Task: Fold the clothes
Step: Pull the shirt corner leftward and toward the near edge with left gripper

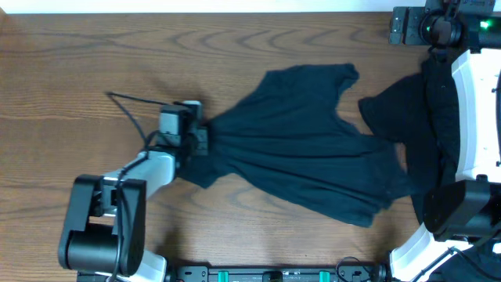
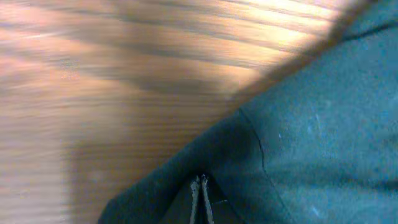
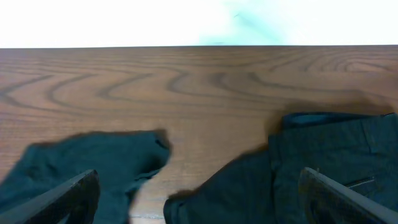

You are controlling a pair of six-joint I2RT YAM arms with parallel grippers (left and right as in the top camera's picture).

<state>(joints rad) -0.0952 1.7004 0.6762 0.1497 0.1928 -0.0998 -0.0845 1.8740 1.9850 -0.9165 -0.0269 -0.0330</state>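
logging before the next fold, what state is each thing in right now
shirt: unfolded, spread flat on the table, gathered to a bunch at its left end
left gripper: shut on the shirt's bunched end
right gripper: open, holding nothing
other garment: unfolded, rumpled at the right side, no gripper on it

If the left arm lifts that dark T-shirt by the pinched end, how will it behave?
Likely floppy: the T-shirt gathers into folds fanning from the left pincer, so it would probably drape and hang. It looks thin and light, and should probably slide over the smooth wooden table rather than snag.
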